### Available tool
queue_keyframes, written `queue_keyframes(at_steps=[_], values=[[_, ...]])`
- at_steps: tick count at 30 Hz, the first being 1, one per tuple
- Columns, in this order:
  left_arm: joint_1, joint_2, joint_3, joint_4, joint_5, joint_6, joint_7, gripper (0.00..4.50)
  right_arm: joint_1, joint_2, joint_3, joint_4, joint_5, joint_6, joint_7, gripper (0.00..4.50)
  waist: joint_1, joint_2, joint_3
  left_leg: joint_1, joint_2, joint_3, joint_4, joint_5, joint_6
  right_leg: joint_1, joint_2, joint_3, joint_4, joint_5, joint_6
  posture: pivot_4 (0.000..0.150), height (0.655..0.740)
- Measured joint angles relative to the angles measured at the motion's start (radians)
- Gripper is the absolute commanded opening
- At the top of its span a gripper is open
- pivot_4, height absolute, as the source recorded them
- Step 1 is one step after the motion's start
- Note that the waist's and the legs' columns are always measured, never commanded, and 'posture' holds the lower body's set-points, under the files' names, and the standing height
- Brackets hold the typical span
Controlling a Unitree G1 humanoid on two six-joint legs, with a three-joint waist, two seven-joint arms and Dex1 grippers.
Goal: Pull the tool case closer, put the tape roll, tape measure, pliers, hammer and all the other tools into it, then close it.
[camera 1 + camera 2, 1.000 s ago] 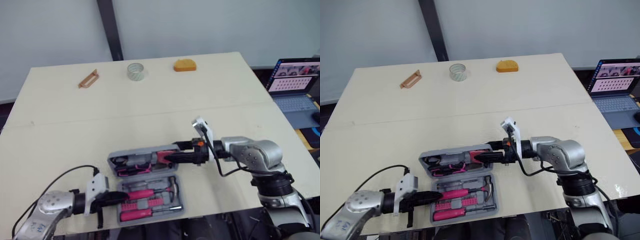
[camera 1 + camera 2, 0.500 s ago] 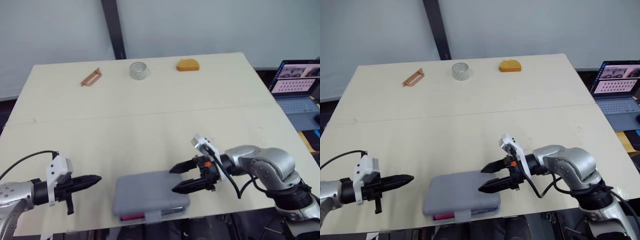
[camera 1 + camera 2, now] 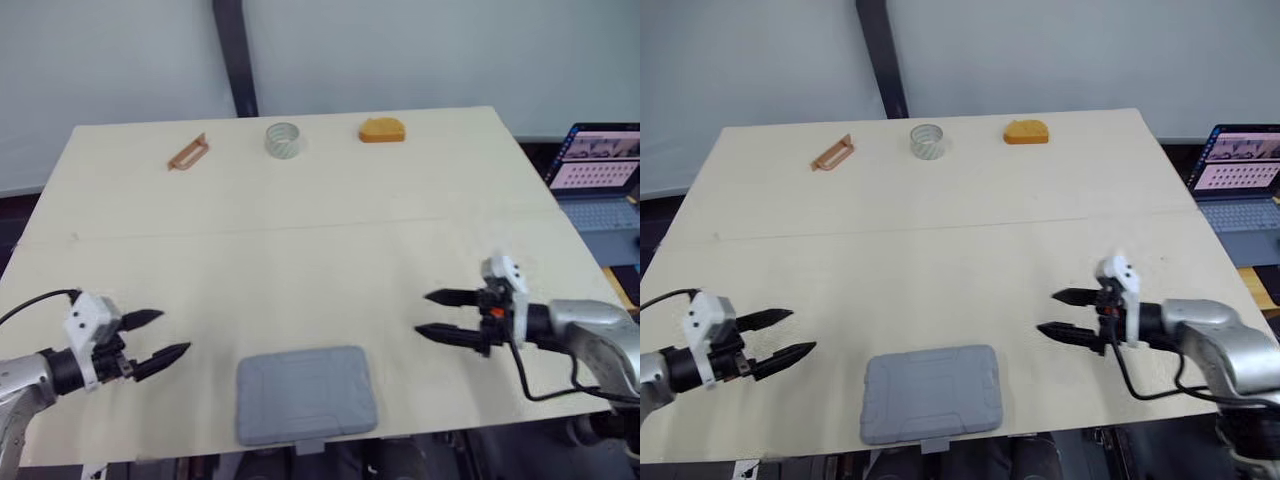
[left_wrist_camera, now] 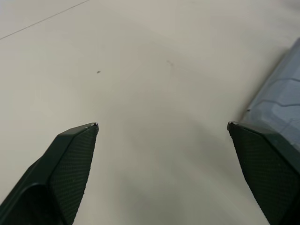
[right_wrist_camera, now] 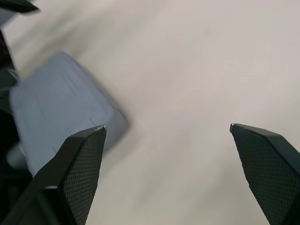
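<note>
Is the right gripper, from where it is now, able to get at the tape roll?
Probably not without leaning forward. The tape roll lies near the far edge of the table, well beyond the open right gripper. Nothing stands between them.

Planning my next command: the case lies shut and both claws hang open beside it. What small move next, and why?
Probably draw both claws back from the tool case and leave it shut: the tools are already in it.
</note>
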Motion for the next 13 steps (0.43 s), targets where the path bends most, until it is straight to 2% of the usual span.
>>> queue_keyframes(at_steps=[4, 13], values=[[0.001, 0.013, 0.021, 0.065, 0.039, -0.034, 0.003, 4.48, 0.063, -0.029, -0.035, 0.121, -0.055, -0.098, 0.029, 4.5, -0.004, -0.001, 0.001, 0.001, 0.0, 0.001, 0.0, 0.0, 0.0, 0.001, 0.0, 0.0, 0.0, 0.0, 0.0, 0.15, 0.74], [-0.007, 0.028, 0.055, 0.171, 0.075, -0.089, -0.001, 4.48, 0.039, -0.029, -0.058, 0.26, -0.092, -0.18, 0.045, 4.5, -0.002, -0.002, 0.001, 0.001, 0.0, 0.001, 0.0, 0.0, 0.0, 0.0, 0.0, 0.0, 0.001, 0.0, 0.0, 0.15, 0.74]])
